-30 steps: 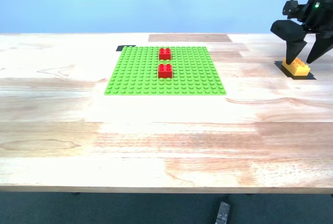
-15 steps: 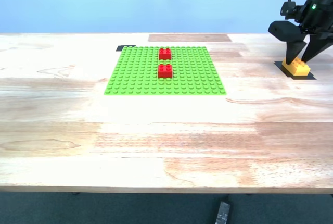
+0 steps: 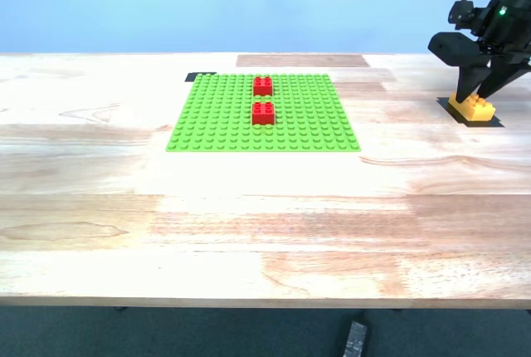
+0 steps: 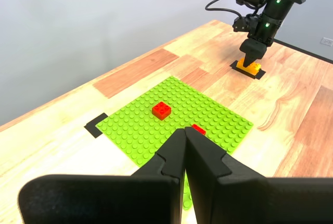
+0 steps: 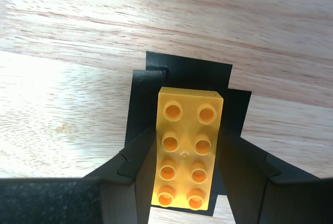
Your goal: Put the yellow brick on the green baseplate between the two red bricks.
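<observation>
Straddling the yellow brick (image 5: 187, 148) on its black patch (image 5: 179, 75) at the exterior view's right, my second claw (image 3: 479, 91) clamps its long sides, my first claw (image 4: 185, 148) pressed closed above the green baseplate (image 3: 216, 120), two red bricks (image 3: 263, 85) apart mid-plate, wooden table (image 3: 249, 216).

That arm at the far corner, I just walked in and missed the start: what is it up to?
My second gripper is closed around the yellow brick, which sits on a black patch on the table, at the exterior view's right. My first gripper hangs shut and empty over the near side of the baseplate. The two red bricks stand on it with a gap between them.
</observation>
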Action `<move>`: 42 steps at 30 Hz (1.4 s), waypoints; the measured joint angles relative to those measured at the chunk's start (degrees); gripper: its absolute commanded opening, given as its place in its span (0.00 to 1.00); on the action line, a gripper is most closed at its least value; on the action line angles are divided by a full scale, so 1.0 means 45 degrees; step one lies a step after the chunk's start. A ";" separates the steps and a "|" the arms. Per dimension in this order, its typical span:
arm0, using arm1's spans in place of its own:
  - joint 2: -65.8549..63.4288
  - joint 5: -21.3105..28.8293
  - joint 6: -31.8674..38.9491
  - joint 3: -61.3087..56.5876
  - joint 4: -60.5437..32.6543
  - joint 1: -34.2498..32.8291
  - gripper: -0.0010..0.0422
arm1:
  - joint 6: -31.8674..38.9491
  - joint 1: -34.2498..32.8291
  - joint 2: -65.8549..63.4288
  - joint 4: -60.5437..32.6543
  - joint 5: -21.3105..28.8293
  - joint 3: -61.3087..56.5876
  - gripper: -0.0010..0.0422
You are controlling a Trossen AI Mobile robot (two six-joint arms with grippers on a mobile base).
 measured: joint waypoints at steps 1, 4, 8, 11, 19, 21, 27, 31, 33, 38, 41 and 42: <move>-0.0015 0.0000 0.0000 0.0000 0.0005 0.0000 0.02 | -0.0019 0.0000 -0.0005 0.0073 0.0000 -0.0068 0.31; -0.0049 0.0000 0.0097 0.0000 0.0019 0.0000 0.02 | -0.0053 0.0005 -0.0015 0.0209 0.0000 -0.0233 0.36; -0.0063 0.0000 0.0257 0.0000 -0.0015 0.0000 0.02 | -0.0117 0.0000 -0.0015 0.0267 0.0000 -0.0325 0.39; -0.0063 0.0000 0.0253 0.0000 -0.0092 0.0000 0.02 | -0.0233 0.0005 -0.0010 0.0185 -0.0015 -0.0374 0.38; -0.0092 0.0000 0.0248 0.0000 -0.0151 0.0000 0.02 | -0.0325 0.0019 -0.0063 0.0175 -0.0044 -0.0403 0.28; -0.0102 0.0000 0.0248 0.0000 -0.0151 0.0000 0.02 | -0.0471 0.0019 -0.0199 0.0189 -0.0078 -0.0427 0.25; -0.0102 0.0000 0.0243 0.0000 -0.0097 0.0000 0.02 | -0.0690 0.0034 -0.0651 0.0078 -0.0126 -0.0491 0.21; -0.0102 0.0000 0.0243 0.0000 -0.0102 0.0000 0.02 | -0.0957 0.0131 -0.1137 0.0087 -0.0408 -0.0486 0.21; -0.0102 0.0000 0.0243 0.0000 -0.0097 0.0000 0.02 | -0.1282 0.0287 -0.1452 0.0102 -0.0423 -0.0476 0.21; -0.0097 0.0005 0.0238 0.0000 -0.0107 0.0000 0.02 | -0.2429 0.1117 -0.2302 -0.0272 -0.0699 -0.0073 0.21; -0.0087 0.0005 0.0238 0.0000 -0.0189 0.0000 0.02 | -0.3079 0.1972 -0.2618 -0.0466 -0.0758 0.0486 0.21; -0.0087 0.0005 0.0238 0.0000 -0.0199 0.0005 0.02 | -0.3322 0.2297 -0.2647 -0.0593 -0.0753 0.0733 0.21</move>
